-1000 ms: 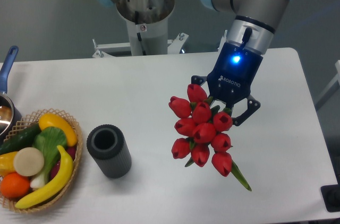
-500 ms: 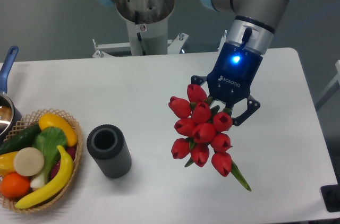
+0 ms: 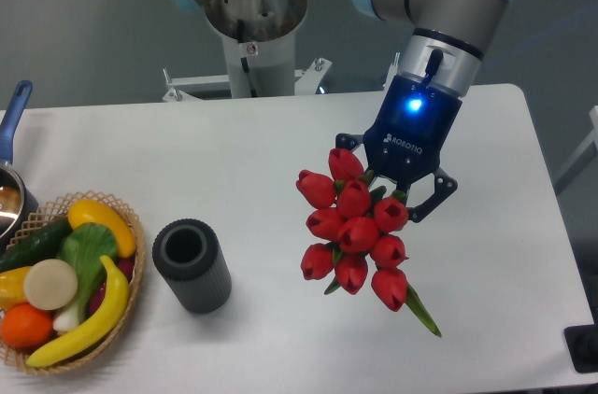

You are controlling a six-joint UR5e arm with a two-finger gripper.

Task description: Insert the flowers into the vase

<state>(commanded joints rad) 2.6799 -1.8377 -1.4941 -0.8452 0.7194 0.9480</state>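
The flowers (image 3: 357, 231), a bunch of red tulip buds with a green leaf tip (image 3: 422, 313) sticking out at the lower right, hang over the right half of the table with the buds facing the camera. My gripper (image 3: 381, 196) is right behind the top of the bunch and shut on it. The buds hide the fingertips; only the side linkages show. The vase (image 3: 192, 265), a dark ribbed cylinder, stands upright with its round mouth open, well to the left of the bunch and apart from it.
A wicker basket (image 3: 131, 296) of fruit and vegetables sits at the front left, close beside the vase. A pot with a blue handle (image 3: 13, 119) is at the left edge. The robot's base (image 3: 252, 30) stands behind the table.
Almost nothing differs: the lowest bud and the green tip have shifted very slightly left. The arm and vase stay put.
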